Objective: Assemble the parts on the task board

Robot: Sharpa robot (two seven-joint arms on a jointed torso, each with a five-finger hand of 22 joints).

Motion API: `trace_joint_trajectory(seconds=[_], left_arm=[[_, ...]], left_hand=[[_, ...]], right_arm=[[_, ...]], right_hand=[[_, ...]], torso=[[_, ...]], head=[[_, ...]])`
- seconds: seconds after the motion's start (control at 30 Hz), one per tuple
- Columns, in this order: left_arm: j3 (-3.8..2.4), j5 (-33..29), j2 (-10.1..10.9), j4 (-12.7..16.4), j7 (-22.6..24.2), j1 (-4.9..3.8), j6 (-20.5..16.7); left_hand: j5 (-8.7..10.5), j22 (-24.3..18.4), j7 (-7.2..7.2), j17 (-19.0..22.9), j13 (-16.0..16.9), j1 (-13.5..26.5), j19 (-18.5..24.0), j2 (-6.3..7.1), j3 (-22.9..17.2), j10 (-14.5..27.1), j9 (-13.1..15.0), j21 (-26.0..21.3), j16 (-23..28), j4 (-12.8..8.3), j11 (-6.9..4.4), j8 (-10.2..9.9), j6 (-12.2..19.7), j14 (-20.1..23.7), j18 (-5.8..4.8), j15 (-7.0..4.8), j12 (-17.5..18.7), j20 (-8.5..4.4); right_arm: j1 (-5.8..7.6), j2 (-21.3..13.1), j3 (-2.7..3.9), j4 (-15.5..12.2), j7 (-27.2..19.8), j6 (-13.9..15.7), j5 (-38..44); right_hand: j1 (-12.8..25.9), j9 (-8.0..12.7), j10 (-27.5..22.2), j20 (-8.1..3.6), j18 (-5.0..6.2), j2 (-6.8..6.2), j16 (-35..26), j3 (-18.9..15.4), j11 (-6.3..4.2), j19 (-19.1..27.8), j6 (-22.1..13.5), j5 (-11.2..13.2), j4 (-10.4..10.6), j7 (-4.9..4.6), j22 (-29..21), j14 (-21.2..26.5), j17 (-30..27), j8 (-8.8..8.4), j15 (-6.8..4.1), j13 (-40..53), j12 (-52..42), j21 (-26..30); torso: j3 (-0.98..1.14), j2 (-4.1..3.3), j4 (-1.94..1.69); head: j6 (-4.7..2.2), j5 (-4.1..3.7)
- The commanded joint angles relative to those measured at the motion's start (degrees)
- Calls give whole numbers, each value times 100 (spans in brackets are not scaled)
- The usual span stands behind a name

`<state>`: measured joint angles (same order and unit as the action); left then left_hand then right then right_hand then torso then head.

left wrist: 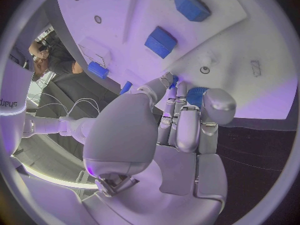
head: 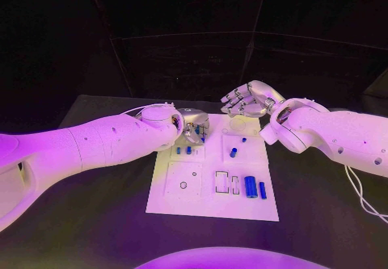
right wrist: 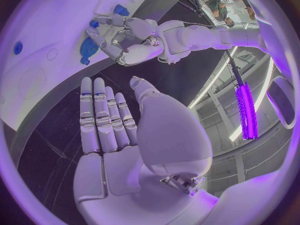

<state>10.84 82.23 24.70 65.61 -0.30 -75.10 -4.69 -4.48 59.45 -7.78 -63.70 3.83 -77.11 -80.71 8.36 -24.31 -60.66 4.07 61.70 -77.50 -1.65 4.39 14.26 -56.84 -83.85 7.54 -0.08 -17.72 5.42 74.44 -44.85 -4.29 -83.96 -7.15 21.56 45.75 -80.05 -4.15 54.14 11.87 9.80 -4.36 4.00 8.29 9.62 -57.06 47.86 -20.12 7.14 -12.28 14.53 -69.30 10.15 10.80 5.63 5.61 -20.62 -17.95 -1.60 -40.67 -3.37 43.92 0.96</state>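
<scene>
The black table [head: 97,224] carries the white task board [head: 206,196], a long plate lying lengthwise away from the robot at the table's middle.

The left hand [head: 190,128] hangs low over the board's far left corner, fingers curled downward. In the left wrist view its fingertips [left wrist: 170,81] close around a round blue part [left wrist: 197,94] at the board's edge; the hand appears to be grasping it, though whether the part is lifted or seated in the board I cannot tell. The right hand [head: 249,98] is raised beyond the board's far edge, fingers straight and spread, holding nothing.

On the board, the largest loose piece is a blue cylinder [head: 250,186] lying near the near right corner, with a slimmer blue pin [head: 263,190] just beside it toward the right edge. Nearer the middle lies a small blue peg [head: 232,152], and two small blue blocks [head: 183,150] stand side by side near the left edge, just nearer than the left hand.

These parts look like rigid, light pieces with smooth skin, so likely slick and prone to rolling or twisting out of a loose pinch. The cylinder is best taken across its round flanks at mid-length; the blocks across their flat opposite faces.
</scene>
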Motion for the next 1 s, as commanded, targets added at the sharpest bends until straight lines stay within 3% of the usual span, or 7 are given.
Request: trace_joint_trajectory(seconds=[0.03,0.43,0.7,0.9,1.0], left_arm=[[8,63,-24,-25,-48,19,225],[7,64,-53,-39,-37,39,227],[4,63,24,20,10,43,-140],[-12,-21,199,238,164,42,-517],[-67,-74,293,365,223,41,-627]], left_hand=[[32,8,-4,18,-12,15,-32,-80,-66,-78,-9,32,23,-6,0,-30,-71,-144,-75,-45,56,-14],[64,90,25,28,-3,-15,-64,-308,-326,-374,10,95,-8,-48,-61,-46,-305,-155,-89,-93,124,-58],[74,124,-2,69,-9,-4,-79,-267,-394,-445,7,119,-6,-115,-50,-93,-369,-152,-97,-92,227,-63],[73,169,-30,108,-13,18,-96,-212,-440,-445,-7,156,-1,-157,-27,-160,-352,-148,-108,-75,323,-55],[72,179,-31,115,-13,16,-100,-208,-450,-449,-8,165,-1,-166,-27,-169,-353,-147,-110,-73,336,-54]], right_arm=[[12,9,4,-9,-60,44,-16],[12,17,4,-1,-67,61,-49],[12,14,4,5,-64,76,-58],[12,9,4,51,-12,139,-59],[12,15,4,69,-7,145,-60]], right_hand=[[22,5,-28,6,54,3,-17,0,-5,-27,-36,-36,-32,-125,-9,3,-5,35,50,-5,-25,28],[103,4,-38,12,52,28,-24,-5,0,-51,-48,-63,13,-130,-42,2,-27,58,58,-50,-55,72],[103,4,-38,12,52,28,-24,-5,0,-51,-48,-63,13,-130,-42,2,-27,58,58,-50,-55,72],[114,4,-43,14,52,34,-25,-4,0,-57,-50,-69,20,-130,-50,3,-33,64,59,-61,-61,82],[114,4,-43,14,52,37,-25,-2,0,-58,-51,-72,20,-129,-51,3,-34,65,59,-63,-63,84]], torso=[[1,1,0],[-1,5,-6],[-5,7,-10],[-5,10,-11],[-5,11,-7]], head=[[7,6],[18,3],[1,-8],[-15,1],[-22,5]])
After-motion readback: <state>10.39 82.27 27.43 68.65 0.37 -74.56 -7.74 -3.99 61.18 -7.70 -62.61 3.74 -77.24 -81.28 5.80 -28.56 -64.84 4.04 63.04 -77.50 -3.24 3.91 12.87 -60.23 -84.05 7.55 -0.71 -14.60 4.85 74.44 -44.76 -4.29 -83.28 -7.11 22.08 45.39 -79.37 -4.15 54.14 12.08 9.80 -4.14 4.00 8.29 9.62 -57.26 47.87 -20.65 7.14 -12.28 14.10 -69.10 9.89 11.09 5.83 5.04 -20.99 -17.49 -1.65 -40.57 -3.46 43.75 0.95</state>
